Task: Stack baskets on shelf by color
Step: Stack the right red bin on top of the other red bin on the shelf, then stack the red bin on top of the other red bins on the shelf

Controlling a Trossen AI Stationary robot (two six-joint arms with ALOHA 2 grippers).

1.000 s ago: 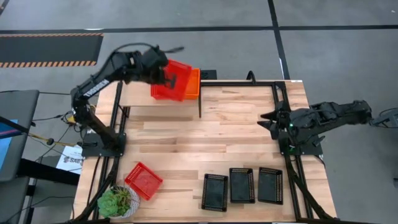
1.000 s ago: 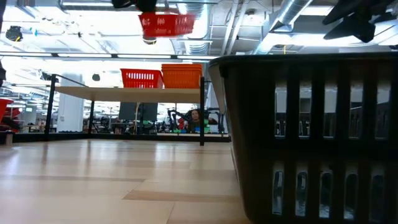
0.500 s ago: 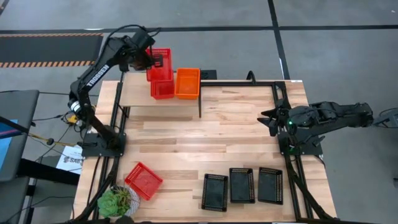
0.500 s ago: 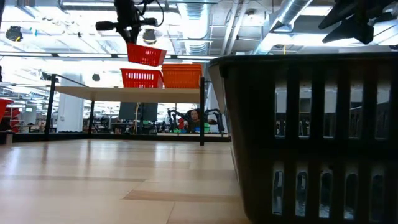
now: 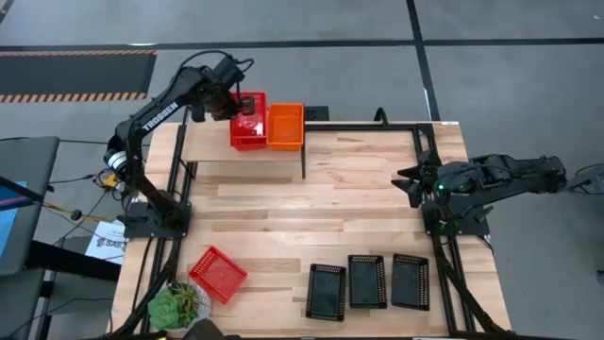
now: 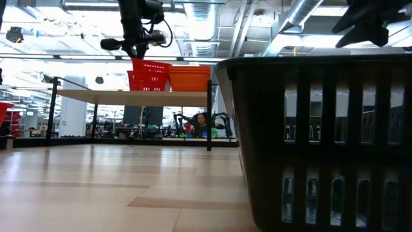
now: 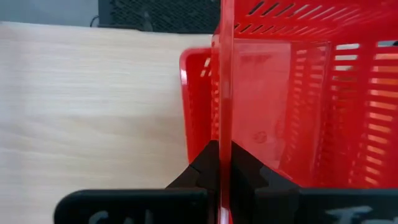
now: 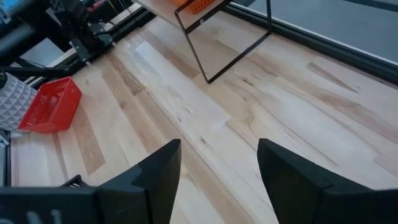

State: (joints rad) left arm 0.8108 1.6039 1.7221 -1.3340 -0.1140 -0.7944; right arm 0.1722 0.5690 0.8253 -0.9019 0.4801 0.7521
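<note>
My left gripper [image 5: 238,102] is over the far left end of the shelf [image 5: 212,144], shut on a red basket [image 5: 251,106]. That basket sits just above or in a second red basket [image 5: 246,138], which stands on the shelf beside the orange baskets [image 5: 285,126]. In the low view the held basket [image 6: 152,66] tops the lower red one [image 6: 145,81]. A third red basket [image 5: 218,274] lies on the table near the left front corner. Three black baskets [image 5: 367,281] stand in a row along the near edge. My right gripper [image 5: 408,181] waits open at the table's right side. My left gripper pinches the red basket's left side wall [image 7: 222,124] at its rim, one finger inside [image 7: 249,174] and one outside, coming from above and pointing down. The basket is about level over the lower red basket [image 7: 189,106]; whether it rests in it I cannot tell.
A green potted plant [image 5: 179,304] stands at the near left corner beside the loose red basket. One black basket [image 6: 322,142] fills the low view's right half. The shelf's black frame [image 5: 303,162] drops to the table in front of the orange baskets. Bare tabletop [image 5: 321,212] lies mid-table.
My left gripper has carried the red basket down and toward the table's left, from high above the orange baskets to just over the red basket on the shelf. The basket has gone from tilted to about level. The right arm has kept still.
</note>
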